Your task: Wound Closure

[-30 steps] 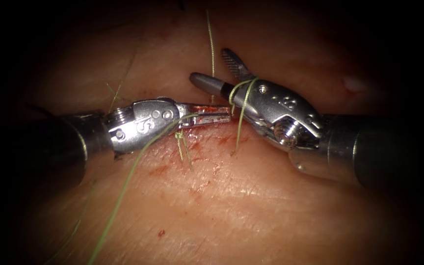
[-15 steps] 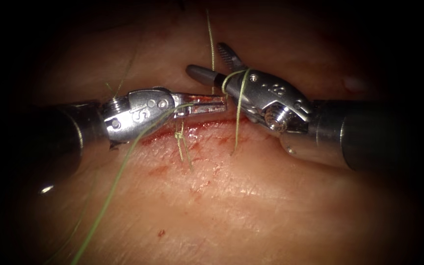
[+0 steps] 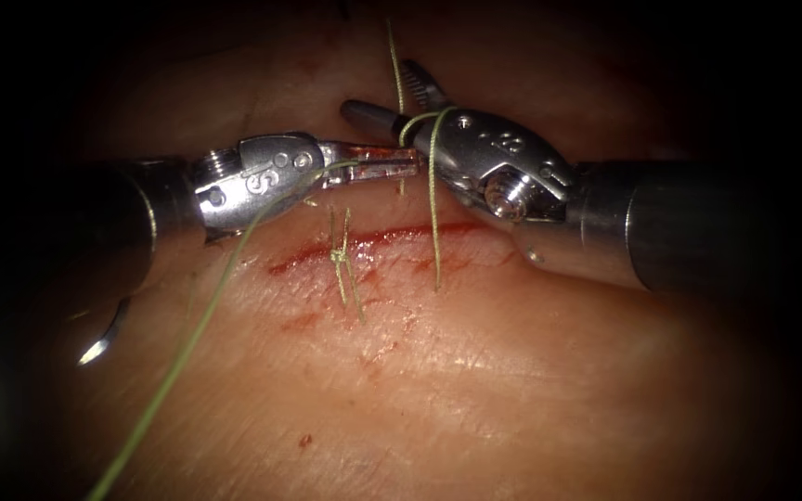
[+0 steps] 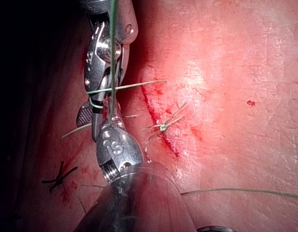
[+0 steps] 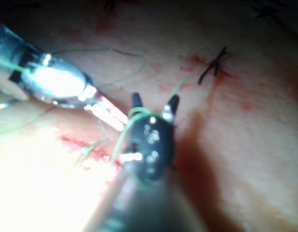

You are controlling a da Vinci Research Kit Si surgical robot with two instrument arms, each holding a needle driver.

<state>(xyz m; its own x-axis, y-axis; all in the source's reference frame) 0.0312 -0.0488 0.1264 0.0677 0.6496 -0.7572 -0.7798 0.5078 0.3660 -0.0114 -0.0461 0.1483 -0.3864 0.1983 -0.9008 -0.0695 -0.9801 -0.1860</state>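
Green thread (image 3: 432,213) looped, needle (image 3: 104,339) lying free

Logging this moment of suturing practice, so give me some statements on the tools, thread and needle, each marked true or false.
1. The thread is looped around the right tool. True.
2. The right tool's jaws are shut on the needle. False: they stand open and hold nothing; the needle lies on the tissue, left of the cut.
3. A tied knot sits on the cut. True.
4. The left tool has its jaws wide open. False: they are shut, apparently on the thread, which trails away down to the left.
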